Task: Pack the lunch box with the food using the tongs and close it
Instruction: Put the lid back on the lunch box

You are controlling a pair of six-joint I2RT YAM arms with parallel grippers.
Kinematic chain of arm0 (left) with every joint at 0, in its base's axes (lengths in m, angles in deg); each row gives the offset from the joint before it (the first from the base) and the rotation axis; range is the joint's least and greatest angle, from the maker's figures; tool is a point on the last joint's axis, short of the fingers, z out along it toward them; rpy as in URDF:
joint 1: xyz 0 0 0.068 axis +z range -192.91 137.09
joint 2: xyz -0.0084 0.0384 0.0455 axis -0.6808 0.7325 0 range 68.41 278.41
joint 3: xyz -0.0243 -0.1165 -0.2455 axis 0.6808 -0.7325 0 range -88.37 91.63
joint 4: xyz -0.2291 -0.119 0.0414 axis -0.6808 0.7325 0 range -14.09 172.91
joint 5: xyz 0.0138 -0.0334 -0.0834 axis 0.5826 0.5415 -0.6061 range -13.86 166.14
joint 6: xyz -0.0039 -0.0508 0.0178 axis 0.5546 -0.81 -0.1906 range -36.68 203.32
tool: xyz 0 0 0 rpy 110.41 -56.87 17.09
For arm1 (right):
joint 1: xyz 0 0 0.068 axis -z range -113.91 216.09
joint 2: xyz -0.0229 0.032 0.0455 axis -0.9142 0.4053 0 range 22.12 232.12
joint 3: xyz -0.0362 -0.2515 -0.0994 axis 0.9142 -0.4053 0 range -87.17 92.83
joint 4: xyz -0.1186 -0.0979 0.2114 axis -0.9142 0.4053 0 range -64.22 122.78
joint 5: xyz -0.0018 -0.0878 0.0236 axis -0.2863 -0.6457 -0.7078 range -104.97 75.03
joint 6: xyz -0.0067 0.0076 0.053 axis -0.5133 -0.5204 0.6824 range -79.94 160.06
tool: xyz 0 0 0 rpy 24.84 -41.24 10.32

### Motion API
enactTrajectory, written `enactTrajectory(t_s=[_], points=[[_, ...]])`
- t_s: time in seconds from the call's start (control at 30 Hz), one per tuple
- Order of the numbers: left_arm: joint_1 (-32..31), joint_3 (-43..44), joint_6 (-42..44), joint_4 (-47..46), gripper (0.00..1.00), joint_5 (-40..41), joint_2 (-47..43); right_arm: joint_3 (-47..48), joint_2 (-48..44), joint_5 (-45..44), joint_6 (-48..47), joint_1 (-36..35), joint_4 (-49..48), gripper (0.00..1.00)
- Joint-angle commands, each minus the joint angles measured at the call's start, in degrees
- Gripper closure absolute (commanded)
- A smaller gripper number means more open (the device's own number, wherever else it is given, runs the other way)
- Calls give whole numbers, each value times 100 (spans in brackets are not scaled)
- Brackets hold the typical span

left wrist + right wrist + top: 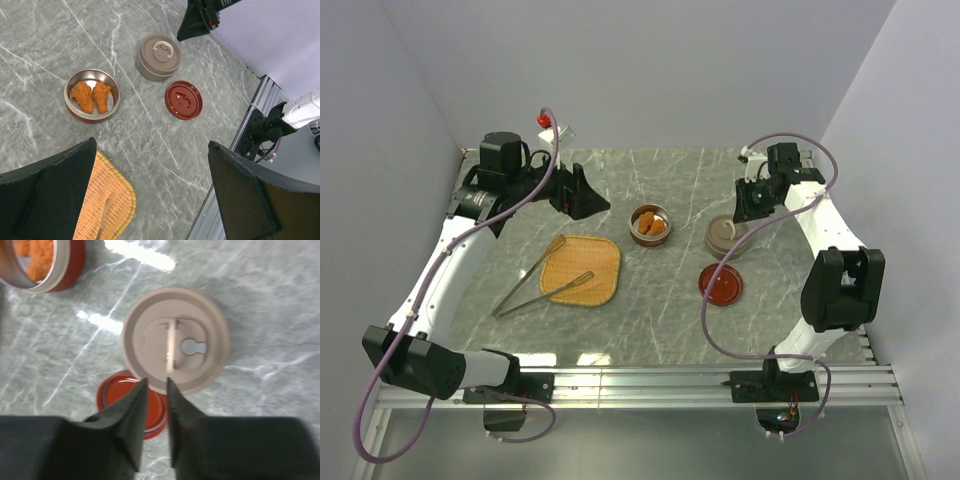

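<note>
Right gripper (156, 382): jaws drawn close with only a slim gap and nothing between them – it hangs over the near edge of the beige lidded container (200, 335), in line with the upright handle on that lid.
Left gripper (152, 145): jaws spread wide, holding nothing – raised above the far-left part of the table (40, 45), beyond the woven tray (595, 262).
Tongs (548, 293): lying flat on the left side of the table, joined end on the stone toward the near left, the two arms fanning out so that one rests across the woven tray and the other runs by its left edge. Neither gripper touches them.
Nuggets (83, 96): two orange-brown pieces side by side inside the round lunch box (100, 118).
Round lunch box: steel inside, red outer wall, uncovered, standing mid-table between the woven tray and the beige lidded container.
Red lid (183, 100): flat on the table, apart from the lunch box, just nearer the arm bases than the beige lidded container.
Woven tray: orange-yellow square, no food visible on it.
</note>
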Motion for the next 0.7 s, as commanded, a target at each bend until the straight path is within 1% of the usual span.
enactTrajectory(t_s=[0.0,0.03,0.1,0.13,0.23,0.57,0.67], points=[[28,-13,-23,-200,1,-97,-177,279,-212,-486,-102,43,-282,74],[28,-13,-23,-200,1,-97,-177,323,-151,-592,-119,51,-265,82],[28,-22,-31,-226,0,-89,-168,454,60,-794,-198,51,-186,88],[28,-13,-23,-227,1,-89,-177,507,209,-822,-216,43,-142,93],[28,22,-14,-192,1,-71,-142,622,403,-831,-260,25,-19,98],[37,31,-14,-156,0,-62,-133,526,606,-901,-400,-186,96,95],[37,31,-14,-156,1,-53,-124,517,632,-779,-479,-282,183,89]])
